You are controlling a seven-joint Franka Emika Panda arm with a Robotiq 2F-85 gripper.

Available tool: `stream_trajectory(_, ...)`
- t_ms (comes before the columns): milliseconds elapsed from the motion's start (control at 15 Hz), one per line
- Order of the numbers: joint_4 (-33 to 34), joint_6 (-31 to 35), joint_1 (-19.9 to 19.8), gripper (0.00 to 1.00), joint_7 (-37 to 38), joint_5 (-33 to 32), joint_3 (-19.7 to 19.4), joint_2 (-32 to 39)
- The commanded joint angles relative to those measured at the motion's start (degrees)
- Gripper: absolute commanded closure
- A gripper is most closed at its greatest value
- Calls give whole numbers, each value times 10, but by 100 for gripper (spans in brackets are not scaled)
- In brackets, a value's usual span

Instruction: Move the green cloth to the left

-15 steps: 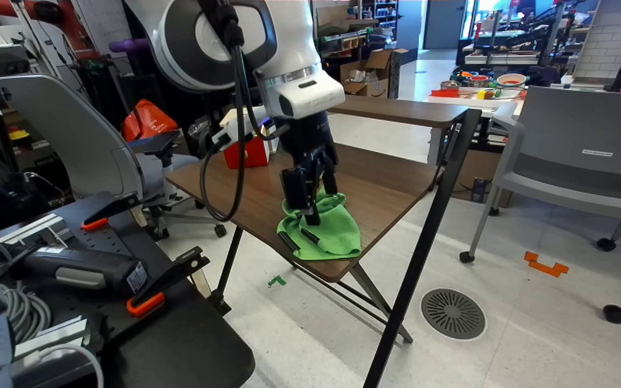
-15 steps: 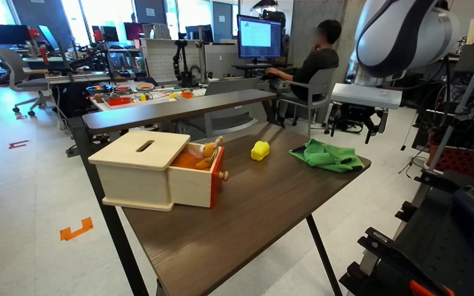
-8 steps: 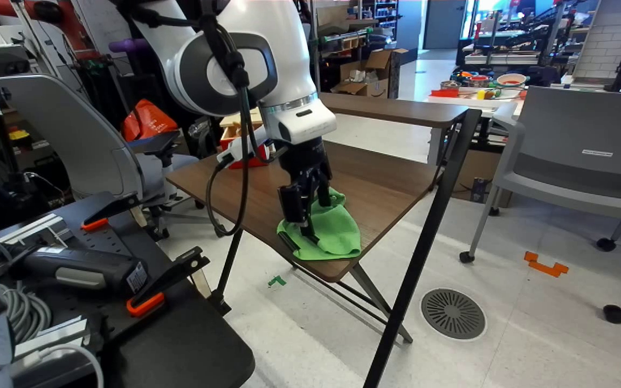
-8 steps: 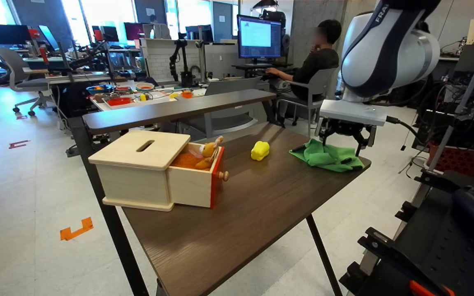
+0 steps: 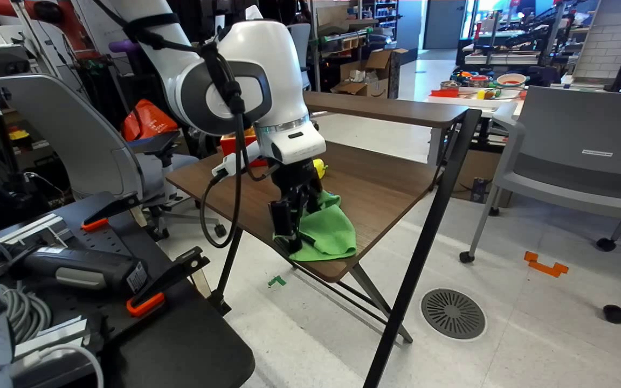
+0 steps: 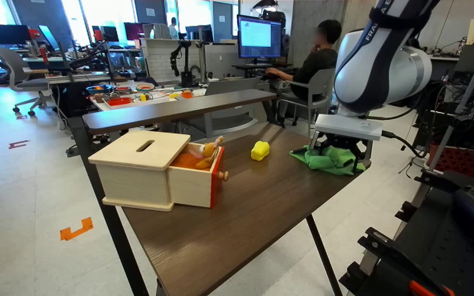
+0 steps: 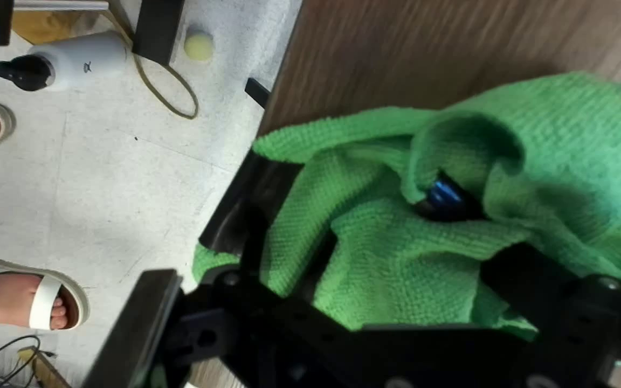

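Observation:
The green cloth [image 5: 332, 237] lies crumpled at a corner of the brown table [image 5: 375, 178]. It also shows in an exterior view [image 6: 331, 161] and, close up, in the wrist view [image 7: 397, 269]. My gripper [image 5: 303, 225] points down at the cloth with its fingertips low, at the cloth or table surface. In the wrist view my gripper [image 7: 388, 253] is open, its fingers wide apart with cloth folds between them. A dark item with a blue glint [image 7: 448, 198] shows among the folds. Exact contact of the fingertips is hidden by the cloth.
A wooden box [image 6: 134, 181] with its drawer partly open holds an orange plush toy [image 6: 210, 151]. A yellow pepper-shaped object [image 6: 260, 150] lies between box and cloth. A raised shelf [image 6: 179, 107] runs along the table. A black cart [image 5: 192, 345] stands beside it.
The arm has come down from above the cloth and shifted slightly, with the fingers now down at the cloth. The cloth has moved slightly and its folds have changed. The fingers remain apart.

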Motion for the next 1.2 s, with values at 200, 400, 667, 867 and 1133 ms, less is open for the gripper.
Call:
stream_trajectory(200, -9, 1, 10, 0, -43, 25, 31, -5)
stream_trajectory(400, -6, -13, 28, 0, -55, 25, 49, -9)
stream_trajectory(667, -2, -28, 62, 0, -64, 21, 72, -9)
stream_trajectory(867, 7, -35, 89, 0, -66, 20, 85, -5)
stream_trajectory(1133, 18, -49, 110, 0, -65, 19, 92, -6)
